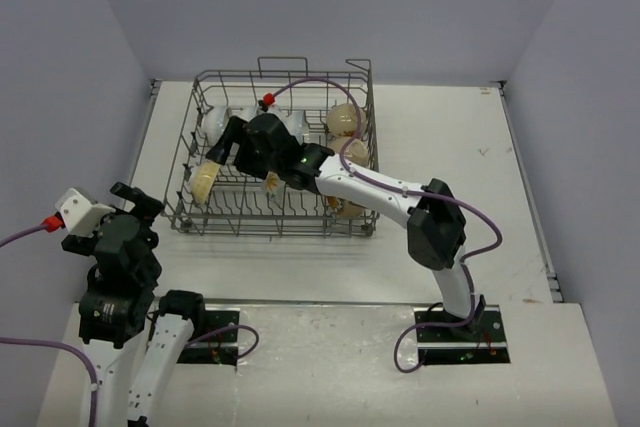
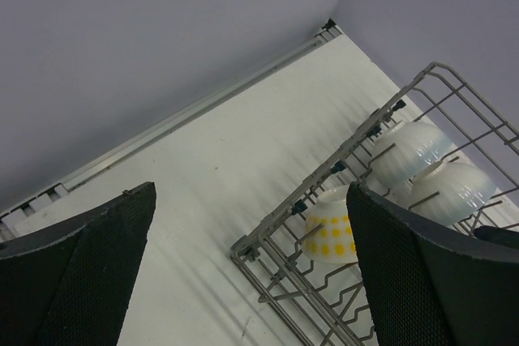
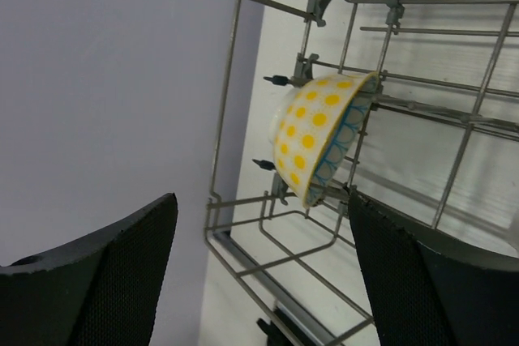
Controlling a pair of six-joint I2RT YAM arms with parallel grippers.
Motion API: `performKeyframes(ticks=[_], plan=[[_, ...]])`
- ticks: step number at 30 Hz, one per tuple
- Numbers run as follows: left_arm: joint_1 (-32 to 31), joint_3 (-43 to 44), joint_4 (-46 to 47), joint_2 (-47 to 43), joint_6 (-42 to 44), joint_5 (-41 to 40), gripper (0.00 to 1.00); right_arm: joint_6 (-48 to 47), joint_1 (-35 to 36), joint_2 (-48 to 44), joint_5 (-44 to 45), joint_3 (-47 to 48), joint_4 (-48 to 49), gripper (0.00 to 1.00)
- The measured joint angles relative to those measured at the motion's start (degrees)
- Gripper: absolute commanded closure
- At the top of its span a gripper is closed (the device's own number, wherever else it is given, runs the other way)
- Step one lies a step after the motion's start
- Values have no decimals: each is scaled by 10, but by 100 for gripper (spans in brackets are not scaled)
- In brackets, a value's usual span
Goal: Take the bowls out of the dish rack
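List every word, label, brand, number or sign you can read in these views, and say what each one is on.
No readable text in any view.
yellow-dotted bowl: dots and blue lines only, no lettering.
dish rack and white bowls: unmarked.
right arm's base plate: tiny red specks, too small to tell whether they are print.

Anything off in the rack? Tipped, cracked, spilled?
Nothing stands out. The yellow-dotted bowl leans on edge among the tines by the rack wall, intact. The white bowls sit on edge too. No chips or spills visible.
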Motion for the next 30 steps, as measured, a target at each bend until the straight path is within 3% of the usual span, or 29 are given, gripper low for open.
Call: performKeyframes(ticks=[15, 23, 30], plan=[[-2, 0, 3, 0, 1, 7, 0, 92, 4, 82, 4, 29, 35, 19], [-8, 0, 3, 0, 1, 8, 0, 107, 5, 132, -15, 89, 44, 21], [-18, 0, 3, -2, 1, 8, 0, 119, 6, 143, -26, 79, 71, 23]])
